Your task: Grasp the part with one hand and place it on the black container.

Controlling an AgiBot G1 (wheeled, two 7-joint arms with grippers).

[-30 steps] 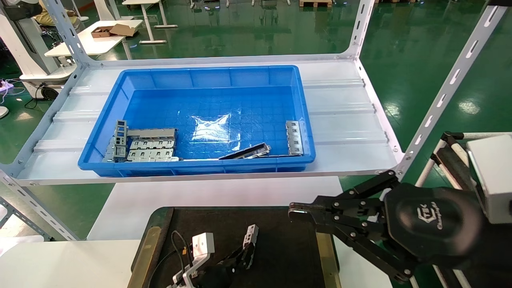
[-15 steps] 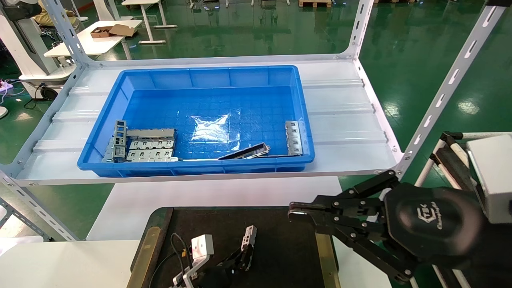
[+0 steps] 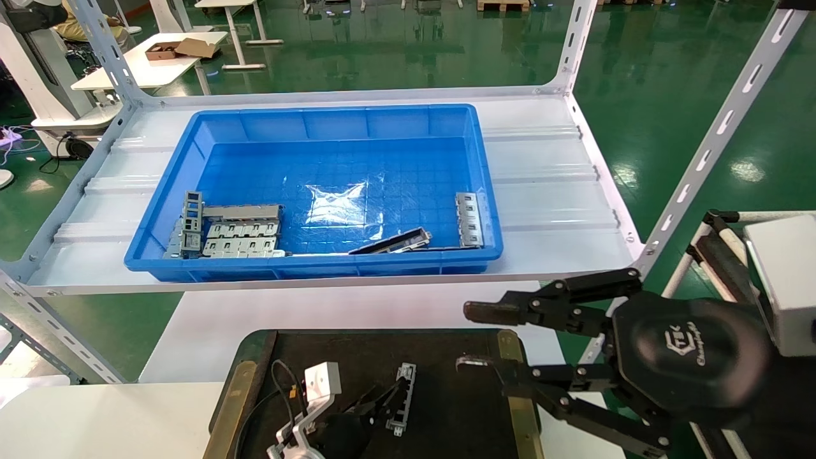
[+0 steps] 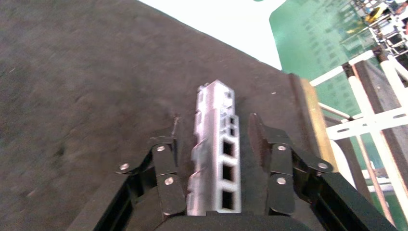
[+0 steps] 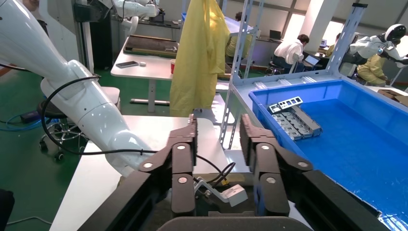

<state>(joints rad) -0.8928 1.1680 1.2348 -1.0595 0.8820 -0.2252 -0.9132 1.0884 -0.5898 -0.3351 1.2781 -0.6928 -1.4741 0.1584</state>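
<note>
The left black linkage-fingered gripper (image 3: 398,400) is low over the flat rectangular black container (image 3: 452,408) with its dark felt-like surface and brass-coloured side strips, at the near edge of the scene. Its fingers (image 4: 166,168) stand spread, one on each side of the part (image 4: 214,154), a slim silvery sheet-metal bar with a row of rectangular cutouts. In the left wrist view a gap shows between each pad and the bar, so the claw has let go of it (the bar lies between the fingers, not pinched). The bar rests on the felt, running near to far, roughly in the middle of the container and well in from the brass strip on the right side.

The right black gripper (image 3: 475,338) with a white logo on its housing hangs at the container's far right corner, its two fingers slightly apart and holding nothing. One fingertip (image 3: 484,312) is over the white table (image 3: 357,306) just beyond the container, the other over the container's right edge.

Farther off, on a white metal shelf (image 3: 548,191), sits a deep blue plastic bin (image 3: 331,121). In it lie wider grey stacked plates (image 3: 242,233) at the near left, a darker bar (image 3: 392,242) seen edge-on near the front wall, and another silvery cutout bar (image 3: 469,220) at the near right.
</note>
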